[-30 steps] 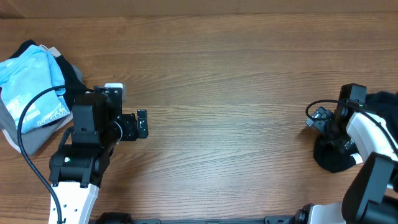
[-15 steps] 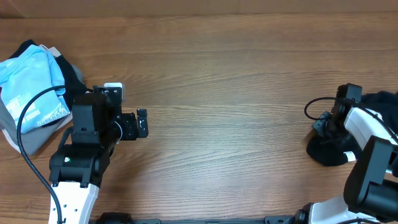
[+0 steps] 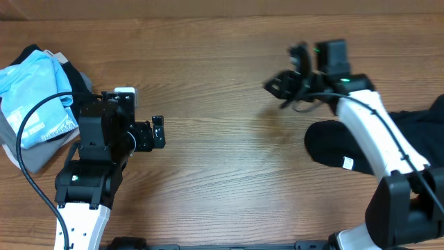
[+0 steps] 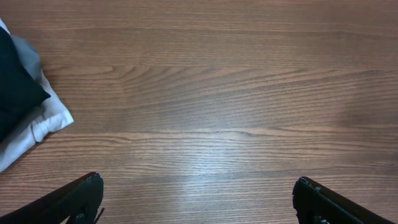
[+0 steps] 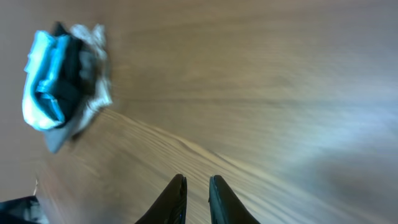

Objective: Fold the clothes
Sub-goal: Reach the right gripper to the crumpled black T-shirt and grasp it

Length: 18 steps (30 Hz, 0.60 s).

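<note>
Overhead, the black garment lies crumpled on the desk at right, beneath the right arm. The right pincer hangs over bare wood, nearly clenched, grasping nothing. The left pincer is spread wide near the clothes pile.

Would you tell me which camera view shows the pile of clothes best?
Overhead: the pile of clothes shows almost whole and sharp. The left wrist view catches only its corner; the right wrist view shows it small and blurred.
</note>
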Available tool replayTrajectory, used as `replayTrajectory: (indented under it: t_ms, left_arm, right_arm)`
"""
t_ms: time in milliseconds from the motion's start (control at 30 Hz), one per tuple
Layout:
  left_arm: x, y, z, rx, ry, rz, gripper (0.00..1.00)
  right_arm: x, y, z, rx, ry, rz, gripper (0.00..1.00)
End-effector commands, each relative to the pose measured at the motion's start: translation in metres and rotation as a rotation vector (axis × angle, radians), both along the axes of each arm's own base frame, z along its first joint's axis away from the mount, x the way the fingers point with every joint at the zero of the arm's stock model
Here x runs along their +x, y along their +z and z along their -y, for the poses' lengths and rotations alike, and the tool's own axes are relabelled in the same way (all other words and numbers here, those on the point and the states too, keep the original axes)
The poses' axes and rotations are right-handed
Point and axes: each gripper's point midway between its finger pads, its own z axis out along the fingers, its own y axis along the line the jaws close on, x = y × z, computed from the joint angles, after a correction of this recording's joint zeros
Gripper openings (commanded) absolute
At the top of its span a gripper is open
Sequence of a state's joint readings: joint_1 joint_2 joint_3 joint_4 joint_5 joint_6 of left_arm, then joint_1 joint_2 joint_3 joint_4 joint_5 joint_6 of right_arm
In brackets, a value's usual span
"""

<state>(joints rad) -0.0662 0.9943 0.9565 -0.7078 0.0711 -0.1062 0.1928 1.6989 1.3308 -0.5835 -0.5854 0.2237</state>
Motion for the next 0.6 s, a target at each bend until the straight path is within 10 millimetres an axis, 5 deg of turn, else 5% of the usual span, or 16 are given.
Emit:
replayTrajectory:
  t_ms: [0,100,200,300,567]
  left_arm:
    - [0.004,0.011,0.003,-0.022,0.003,0.024,1.00]
    - [0.004,0.010,0.003,-0.022,0.003,0.022,1.00]
    - [0.004,0.010,0.003,-0.022,0.003,0.020,1.00]
    - [0.004,0.011,0.003,-0.022,0.003,0.023,1.00]
    - [0.005,0.011,0.003,-0.023,0.003,0.025,1.00]
  right_arm:
    - [0.023,0.022,0.016,-0.169,-0.241,0.064,0.25]
    - [0.010,-0.004,0.073,-0.346,-0.443,-0.074,0.50]
    - [-0.019,-0.034,0.130,-0.534,-0.539,-0.239,0.60]
    - [-0.048,-0.063,0.147,-0.607,-0.464,-0.393,0.62]
    - [-0.070,-0.132,0.159,-0.696,-0.459,-0.486,0.68]
